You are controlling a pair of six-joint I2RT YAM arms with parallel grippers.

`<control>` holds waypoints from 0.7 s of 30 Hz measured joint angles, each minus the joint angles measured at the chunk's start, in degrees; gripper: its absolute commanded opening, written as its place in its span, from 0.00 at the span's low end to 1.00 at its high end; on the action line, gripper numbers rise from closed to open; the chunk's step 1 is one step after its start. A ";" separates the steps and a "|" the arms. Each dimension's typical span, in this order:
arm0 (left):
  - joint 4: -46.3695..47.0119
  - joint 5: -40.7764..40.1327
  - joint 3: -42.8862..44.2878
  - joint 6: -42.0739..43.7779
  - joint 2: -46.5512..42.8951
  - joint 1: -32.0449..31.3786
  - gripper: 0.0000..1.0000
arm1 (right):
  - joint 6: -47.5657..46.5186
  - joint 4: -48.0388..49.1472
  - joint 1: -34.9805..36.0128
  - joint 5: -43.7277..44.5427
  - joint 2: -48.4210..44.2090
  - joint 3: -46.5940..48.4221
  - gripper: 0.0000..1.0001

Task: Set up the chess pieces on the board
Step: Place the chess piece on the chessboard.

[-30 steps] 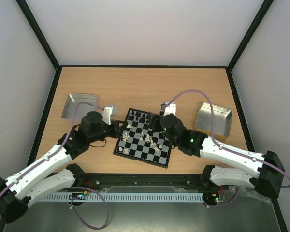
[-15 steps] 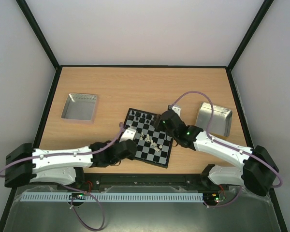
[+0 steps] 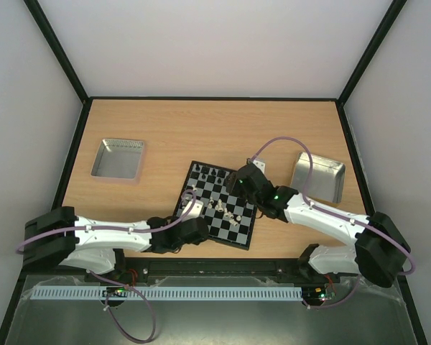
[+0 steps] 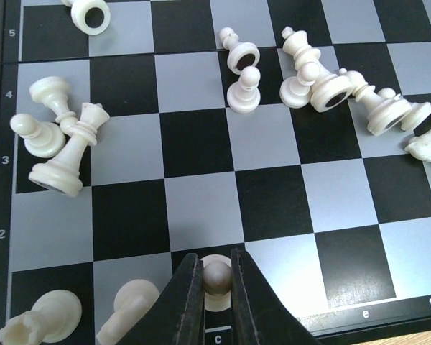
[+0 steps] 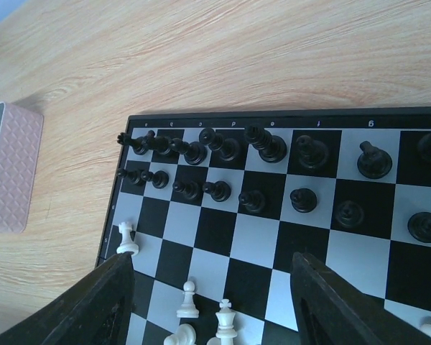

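the left gripper (image 4: 215, 259) pinches a cream piece (image 4: 217, 277) on square c1, at the 6 o'clock edge of the board (image 4: 201, 208). toppled cream pieces (image 4: 312, 72) lie toward 12 o'clock. the right gripper (image 5: 212, 267) hangs spread wide, with two rows of black pieces (image 5: 223, 149) at its 12 o'clock.

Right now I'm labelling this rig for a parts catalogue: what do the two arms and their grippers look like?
The left arm and right arm have white shells, black joints and a thin purple cable looping alongside each. A small green light glows on the right arm. The left gripper and right gripper have black, tapering fingers.
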 measured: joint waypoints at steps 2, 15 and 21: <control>1.14 0.31 -0.70 -0.22 -0.07 0.00 0.02 | 0.00 0.00 0.00 -0.15 0.22 -0.02 0.59; 3.02 1.46 -2.32 -1.75 -0.42 -0.02 0.24 | 0.00 0.46 -0.04 -0.70 1.22 -0.04 0.59; 1.40 1.84 -2.27 -1.62 -3.15 -0.02 0.35 | 0.02 0.72 -0.04 -1.22 1.22 -0.04 0.59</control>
